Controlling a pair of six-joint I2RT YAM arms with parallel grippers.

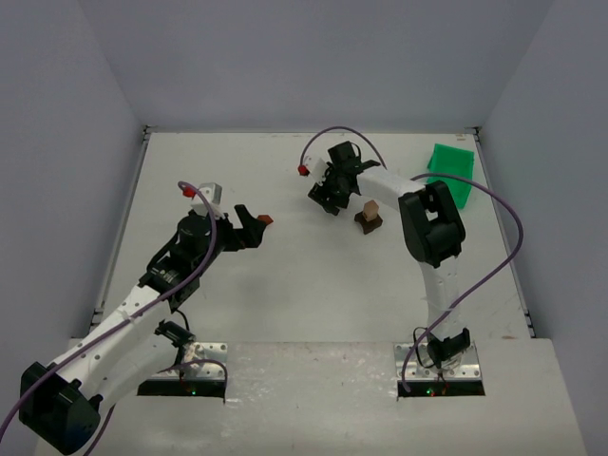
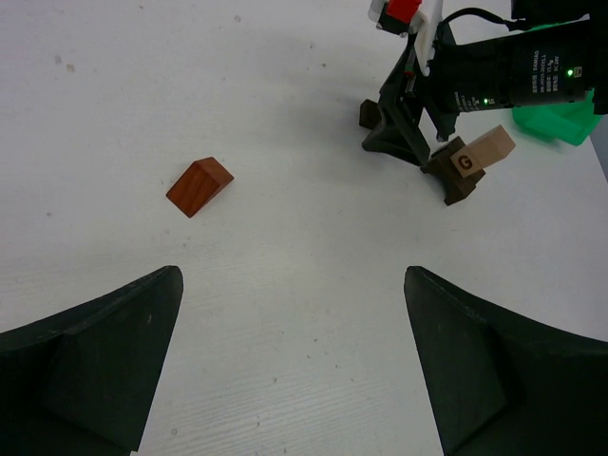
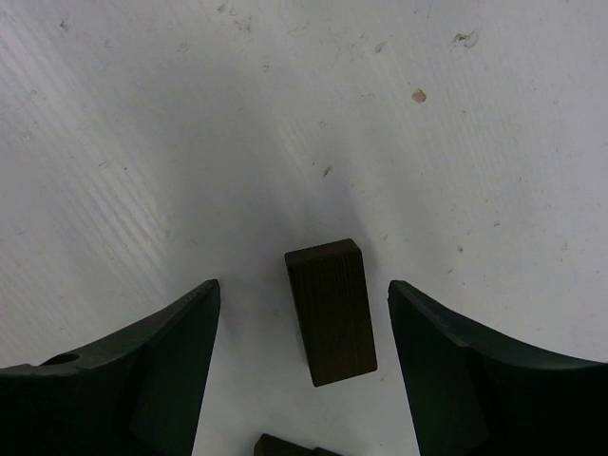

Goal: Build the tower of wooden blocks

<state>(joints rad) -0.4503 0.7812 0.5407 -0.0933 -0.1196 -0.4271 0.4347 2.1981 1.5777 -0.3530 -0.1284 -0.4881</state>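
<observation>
Dark brown block [image 3: 331,312] lies between the wide, empty jaws of the right end effector [image 3: 301,285]. Long axis parallels them.

Bright even light, soft shadows, sharp

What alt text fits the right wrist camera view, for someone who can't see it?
A dark brown block lies flat on the white table, in the gap of the open right gripper, touching neither finger. The edge of another dark piece peeks in at the bottom.
</observation>
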